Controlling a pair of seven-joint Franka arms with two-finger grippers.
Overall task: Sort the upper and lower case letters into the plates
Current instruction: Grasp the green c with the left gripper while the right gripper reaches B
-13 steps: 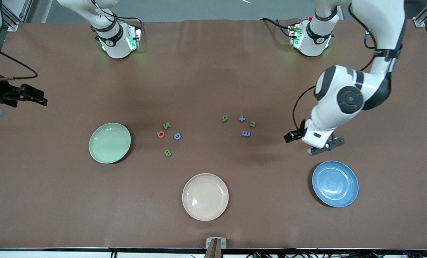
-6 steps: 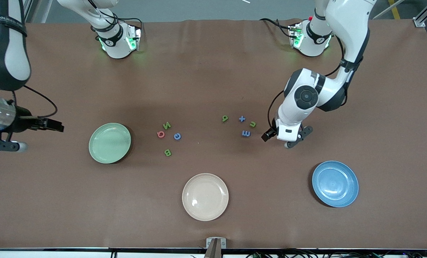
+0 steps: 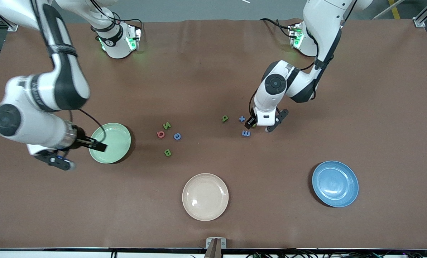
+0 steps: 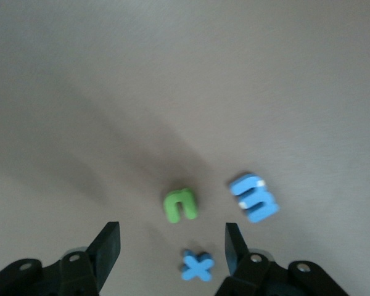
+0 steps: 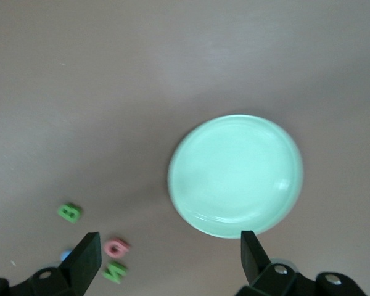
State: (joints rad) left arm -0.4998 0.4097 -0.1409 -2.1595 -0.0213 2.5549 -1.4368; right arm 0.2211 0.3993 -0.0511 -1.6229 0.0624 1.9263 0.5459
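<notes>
A high front camera faces both bases; wrist cameras look down, sharing the table (image 3: 213, 71) with it.

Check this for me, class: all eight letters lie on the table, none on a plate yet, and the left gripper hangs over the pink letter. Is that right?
One slip: the left gripper hangs over the small green letter, not the pink letter, as the left wrist view shows. The rest holds: no letter is on a plate.

Only the chunky letters read here. On the desk, one cluster: green N (image 3: 167, 125), pink Q (image 3: 161, 134), blue G (image 3: 177, 136), and green B (image 3: 167, 152) at six o'clock of them. The other cluster: green a (image 3: 225, 118), blue x (image 3: 241, 118), blue m (image 3: 246, 133), green n (image 4: 181, 205).
</notes>
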